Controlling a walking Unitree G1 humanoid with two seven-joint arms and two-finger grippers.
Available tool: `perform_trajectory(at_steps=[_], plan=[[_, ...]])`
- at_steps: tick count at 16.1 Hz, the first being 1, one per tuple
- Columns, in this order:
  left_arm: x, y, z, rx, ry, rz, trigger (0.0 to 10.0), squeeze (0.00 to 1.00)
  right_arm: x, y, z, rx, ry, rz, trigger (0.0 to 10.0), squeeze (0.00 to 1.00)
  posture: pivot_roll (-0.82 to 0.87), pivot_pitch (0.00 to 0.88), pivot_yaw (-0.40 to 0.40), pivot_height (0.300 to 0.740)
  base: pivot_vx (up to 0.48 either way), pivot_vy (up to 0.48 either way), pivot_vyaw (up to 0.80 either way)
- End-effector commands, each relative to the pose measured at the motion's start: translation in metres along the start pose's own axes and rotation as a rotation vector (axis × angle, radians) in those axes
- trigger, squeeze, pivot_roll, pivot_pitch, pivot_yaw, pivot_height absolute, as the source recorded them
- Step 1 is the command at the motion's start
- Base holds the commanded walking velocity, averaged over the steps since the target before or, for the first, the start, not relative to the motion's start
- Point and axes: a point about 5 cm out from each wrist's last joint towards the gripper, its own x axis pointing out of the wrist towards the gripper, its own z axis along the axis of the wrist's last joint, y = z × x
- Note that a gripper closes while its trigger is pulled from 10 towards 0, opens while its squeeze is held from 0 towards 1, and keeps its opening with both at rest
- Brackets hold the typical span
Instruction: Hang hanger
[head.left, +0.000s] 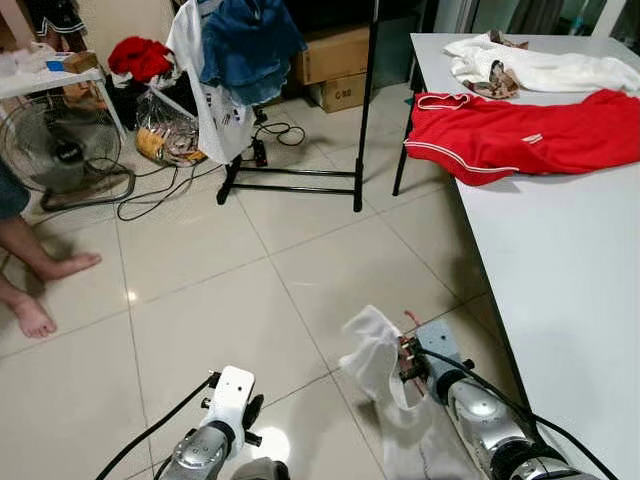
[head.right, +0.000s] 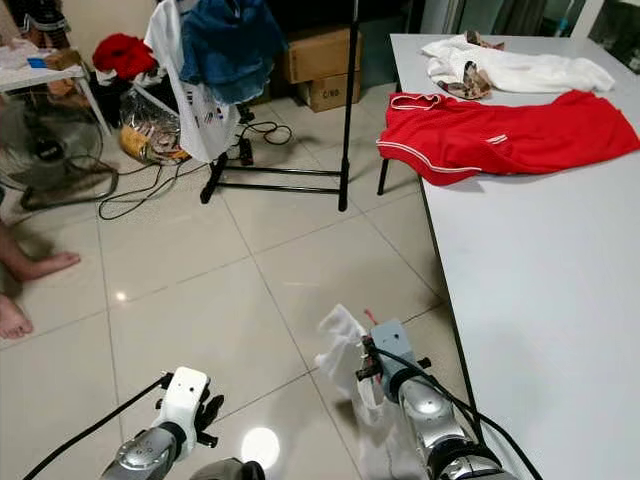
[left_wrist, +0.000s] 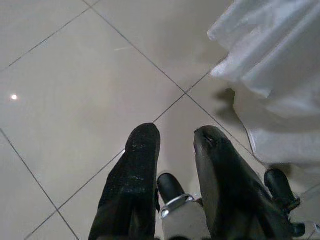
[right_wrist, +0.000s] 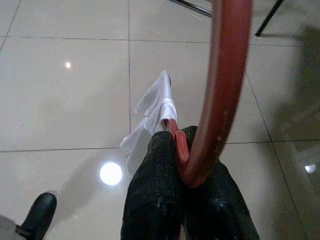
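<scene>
The right pincer (right_wrist: 182, 150) is clamped on a red hanger (right_wrist: 220, 95) carrying a white garment (head.left: 375, 350), low over the floor (head.left: 220, 290) beside the counter (head.left: 570, 270). The left pincer (left_wrist: 175, 142) hangs apart over the tiles, with the rack (head.left: 365, 110) well ahead.

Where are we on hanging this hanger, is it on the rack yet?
Not yet. Done: the right gripper is shut on the red hanger, which has a white garment on it. In hand: it is held low over the floor tiles. Left: carrying it across to the black rack and hooking it on.
</scene>
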Motion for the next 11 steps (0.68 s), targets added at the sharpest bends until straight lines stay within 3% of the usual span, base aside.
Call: perform_trajectory(at_steps=[1,3,8,11], plan=[[0.0,0.007,0.004,-0.068,-0.026,0.036,10.0,0.0,0.001,0.004,0.002,-0.016,-0.016,0.024,10.0,0.0,-0.08,0.0,0.066,0.736,0.0,0.0,0.0],[-0.001,0.007,-0.001,-0.055,-0.002,0.031,10.0,0.0,0.002,0.003,0.006,0.009,-0.032,0.018,10.0,0.0,-0.07,0.0,0.059,0.736,0.0,0.0,0.0],[-0.001,0.003,-0.001,-0.051,-0.008,0.026,10.0,0.0,0.001,0.009,0.0,-0.029,-0.011,0.063,10.0,0.0,-0.03,0.0,0.053,0.736,0.0,0.0,0.0],[-0.005,0.013,-0.005,-0.07,-0.001,0.069,10.0,0.0,0.003,0.013,0.005,-0.037,-0.029,0.078,10.0,0.0,-0.02,0.0,0.051,0.736,0.0,0.0,0.0]])
